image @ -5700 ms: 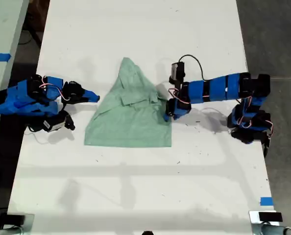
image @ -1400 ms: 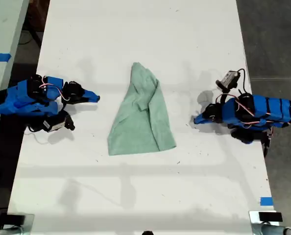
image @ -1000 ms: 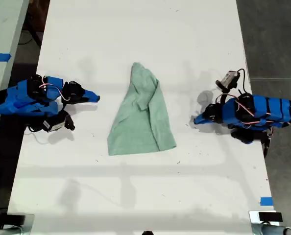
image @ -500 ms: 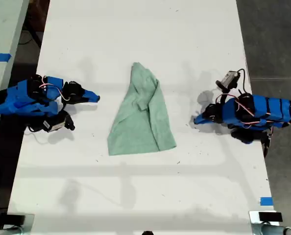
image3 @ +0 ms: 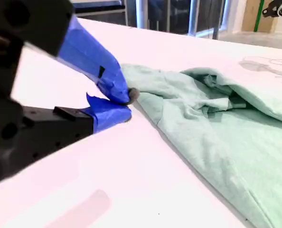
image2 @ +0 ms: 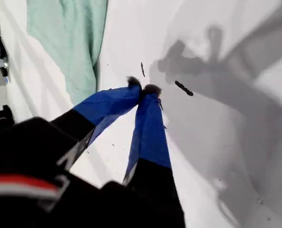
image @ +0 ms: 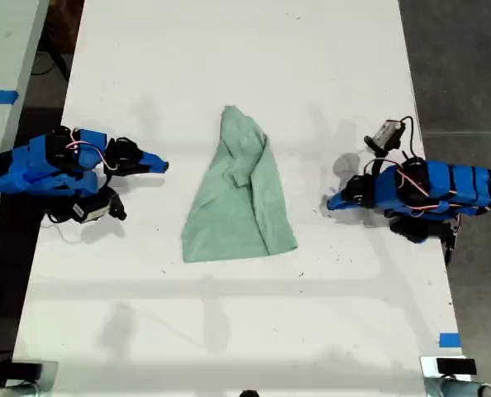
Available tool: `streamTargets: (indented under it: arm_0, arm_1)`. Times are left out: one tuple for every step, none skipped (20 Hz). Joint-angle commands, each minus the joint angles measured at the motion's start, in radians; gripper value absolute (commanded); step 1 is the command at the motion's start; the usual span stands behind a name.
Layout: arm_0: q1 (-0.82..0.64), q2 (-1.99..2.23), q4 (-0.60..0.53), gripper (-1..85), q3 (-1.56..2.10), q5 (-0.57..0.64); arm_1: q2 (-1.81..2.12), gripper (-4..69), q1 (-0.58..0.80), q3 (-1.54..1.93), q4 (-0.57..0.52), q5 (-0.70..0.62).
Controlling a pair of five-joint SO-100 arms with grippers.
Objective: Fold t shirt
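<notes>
— Where does the t shirt (image: 237,207) lie?

— Mid-counter (image: 229,331) in the exterior view, between the two arms and touching neither. It is pale mint green, pointed at the end toward the top of that view and wider at the other end, with one side folded over the middle so a flap edge runs down it.

— Can the layers under that flap be made out?

— No. From above, only the top layer and a few creases show. The second wrist view looks low across the counter and catches a bunched ridge of cloth (image3: 217,123) in the middle, but the far side is cut off by the frame.

— And the first hand (image: 332,203)?

— It is at the exterior view's right, low over the counter and apart from the shirt. In its own wrist view the blue tips (image2: 143,88) meet with nothing between them. The shirt (image2: 70,38) shows only as a cropped patch there, and dark specks (image2: 183,88) sit on the counter near the tips.

— The second hand (image: 161,165)?

— At the exterior view's left, pointing toward the shirt. Its tips (image3: 127,104) are drawn together and empty, just short of the cloth edge. They are clear of the counter.
</notes>
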Motion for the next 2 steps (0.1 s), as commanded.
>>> streamTargets:
  arm_0:
    - [0.025,0.005,-0.021,0.0,0.008,-0.018]
    - [0.025,0.005,-0.021,0.0,0.008,-0.018]
  arm_1:
    - [0.014,2.2,-0.009,0.054,0.006,0.012]
    - [0.014,2.2,-0.009,0.054,0.006,0.012]
